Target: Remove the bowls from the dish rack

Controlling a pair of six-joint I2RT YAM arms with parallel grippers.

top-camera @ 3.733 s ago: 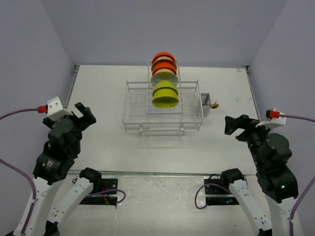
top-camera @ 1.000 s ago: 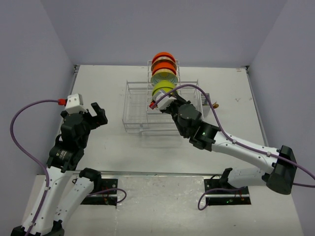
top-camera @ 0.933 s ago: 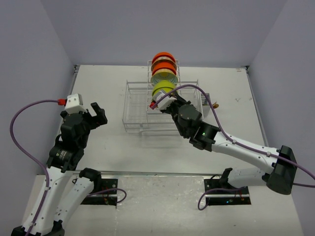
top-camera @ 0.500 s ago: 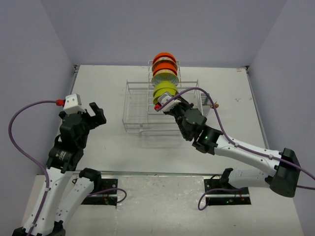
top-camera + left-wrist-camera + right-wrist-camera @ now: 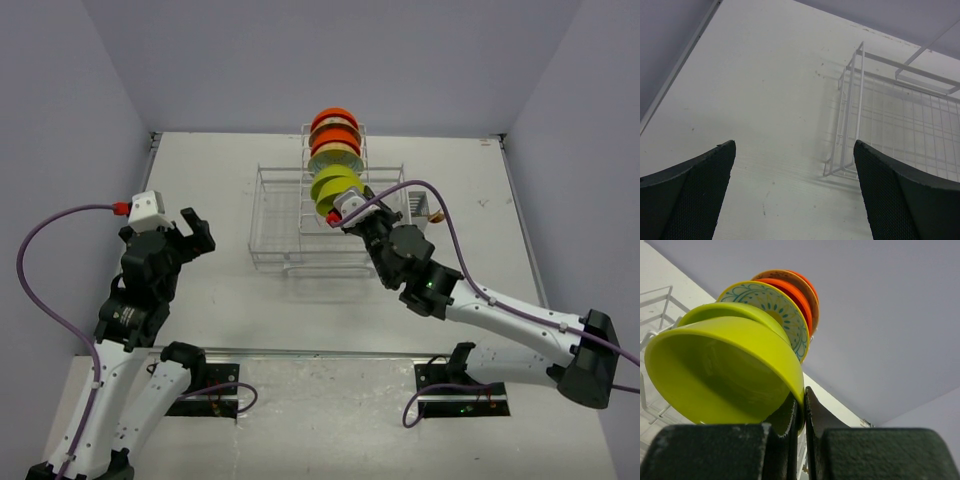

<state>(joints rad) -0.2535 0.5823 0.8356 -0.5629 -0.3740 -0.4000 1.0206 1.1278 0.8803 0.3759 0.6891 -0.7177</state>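
The white wire dish rack [image 5: 275,240] stands at the middle of the table, its corner also showing in the left wrist view [image 5: 850,125]. Several bowls stand on edge in its tall slotted section: orange-red ones [image 5: 333,120] at the back, a cream patterned one [image 5: 336,156], then lime-green ones [image 5: 335,186]. My right gripper [image 5: 346,203] [image 5: 801,407] is shut on the rim of the front lime-green bowl [image 5: 720,375]. Behind it sit another lime bowl [image 5: 735,311], the patterned bowl [image 5: 777,307] and orange-red ones [image 5: 802,295]. Left of the rack, my left gripper [image 5: 190,232] [image 5: 795,200] is open and holds nothing.
A small grey cutlery cup [image 5: 418,206] hangs on the rack's right side. The rack's low left basket part [image 5: 905,120] holds nothing. Grey walls close in the table on three sides.
The right arm came from the right side to the rack and closed on the front lime-green bowl. In the last second it shifted slightly right with the bowl. The left arm barely moved.
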